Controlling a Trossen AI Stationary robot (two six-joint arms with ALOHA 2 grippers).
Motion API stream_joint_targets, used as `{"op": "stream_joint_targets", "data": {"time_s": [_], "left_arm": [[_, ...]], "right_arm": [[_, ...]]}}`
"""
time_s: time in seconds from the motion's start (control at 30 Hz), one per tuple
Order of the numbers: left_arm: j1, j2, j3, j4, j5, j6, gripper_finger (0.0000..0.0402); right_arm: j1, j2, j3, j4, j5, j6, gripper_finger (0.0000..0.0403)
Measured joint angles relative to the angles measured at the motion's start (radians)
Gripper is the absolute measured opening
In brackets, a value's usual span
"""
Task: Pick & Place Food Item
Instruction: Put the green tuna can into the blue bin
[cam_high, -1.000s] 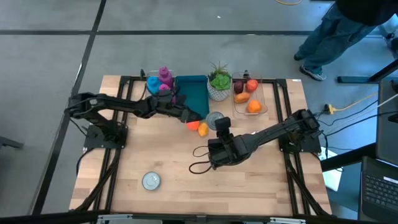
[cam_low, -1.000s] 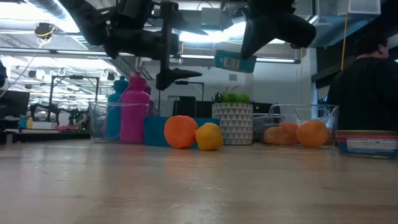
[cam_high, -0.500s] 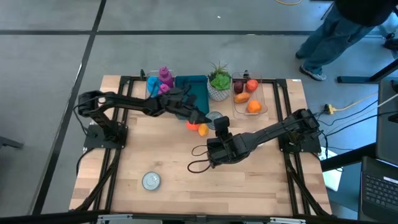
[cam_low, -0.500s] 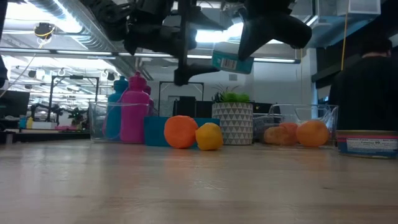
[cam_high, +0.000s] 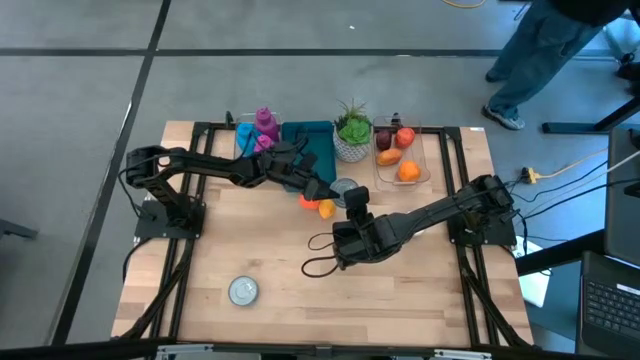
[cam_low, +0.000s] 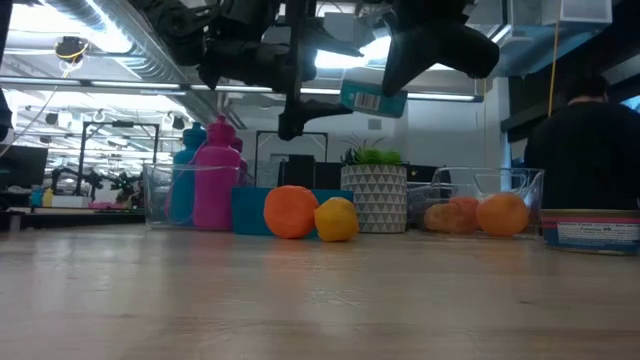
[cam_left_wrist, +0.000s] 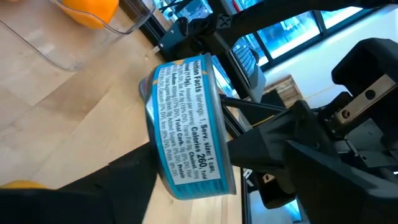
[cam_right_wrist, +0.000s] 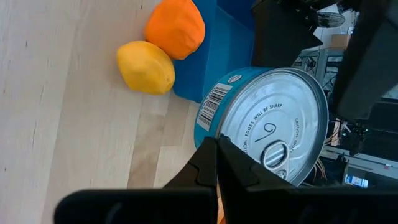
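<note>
Left wrist view fills with the blue tin can (cam_left_wrist: 186, 127) pinched in my right gripper (cam_right_wrist: 217, 149); my left gripper (cam_high: 325, 188), fingers spread, must square up on its sides before squeezing.

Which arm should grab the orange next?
Left, I'd say. The left gripper hangs right by the orange and lemon, jaws open. The right gripper is shut on the can, held up off the table.
</note>
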Motion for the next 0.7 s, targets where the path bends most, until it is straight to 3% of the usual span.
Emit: {"op": "stream_joint_targets", "data": {"time_s": [0.5,0.7], "left_arm": [[0.005,-0.001,0.0,0.003,-0.001,0.02,0.0123],[0.004,-0.001,-0.001,0.004,0.0,0.044,0.0116]], "right_arm": [[0.0,0.0,0.0,-0.003,0.007,-0.003,0.0],[0.0,0.0,0.0,-0.002,0.007,-0.003,0.0]]}}
